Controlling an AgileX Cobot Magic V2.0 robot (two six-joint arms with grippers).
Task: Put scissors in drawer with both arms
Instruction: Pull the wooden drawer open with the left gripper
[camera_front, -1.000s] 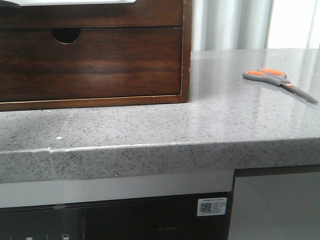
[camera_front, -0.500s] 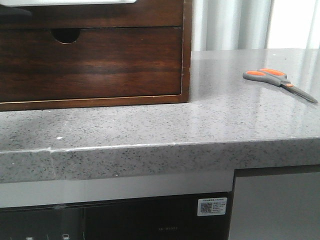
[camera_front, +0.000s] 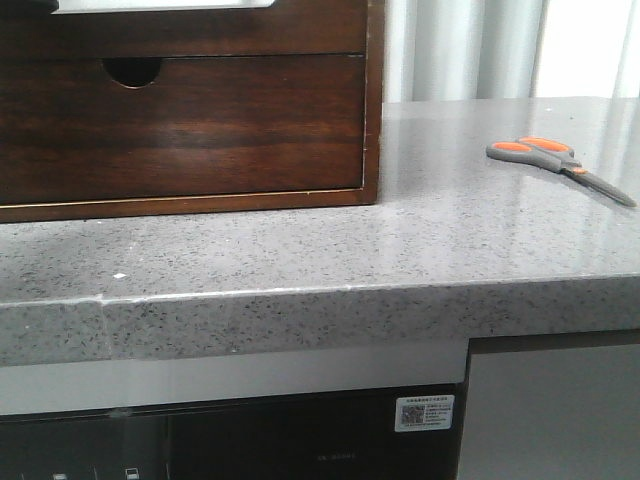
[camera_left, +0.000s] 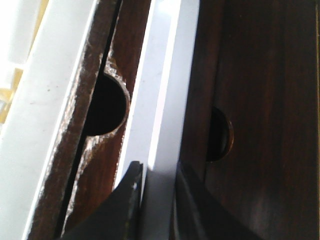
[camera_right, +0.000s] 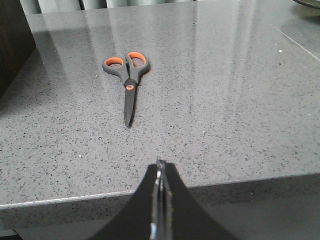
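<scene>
Grey-handled scissors (camera_front: 558, 165), one pair, orange-lined finger loops, slim dark blades closed. Lying flat on the bench (camera_front: 300, 260), far right, well apart from the cabinet, blades pointing right and slightly near in the front view. Untouched by either hand.

Drawer (camera_front: 200, 25), one, dark reddish-brown wood, whitish along its top, upper tier of the cabinet, seen at the top edge of the front view. In the left wrist view a pale whitish strip (camera_left: 162, 90) runs between two wooden fronts, each with a half-round notch; which front belongs to which tier cannot be told there.

Lower drawer front (camera_front: 180, 125), one, same wood, with one half-round finger notch (camera_front: 131, 70) at its upper edge.

Cabinet (camera_front: 372, 100), one, standing on the bench at far left.

Bench: one, grey speckled stone, glossy, with a thick front edge.

Left hand (camera_left: 157, 172): two dark fingers, narrowly parted, set at the pale strip; whether they grip it cannot be told.

Right hand (camera_right: 160, 172): two dark fingers pressed together, holding nothing, near the bench's front edge, scissors well beyond it.

Sticker with a printed code (camera_front: 424, 412), one, on the dark panel below the bench.
</scene>
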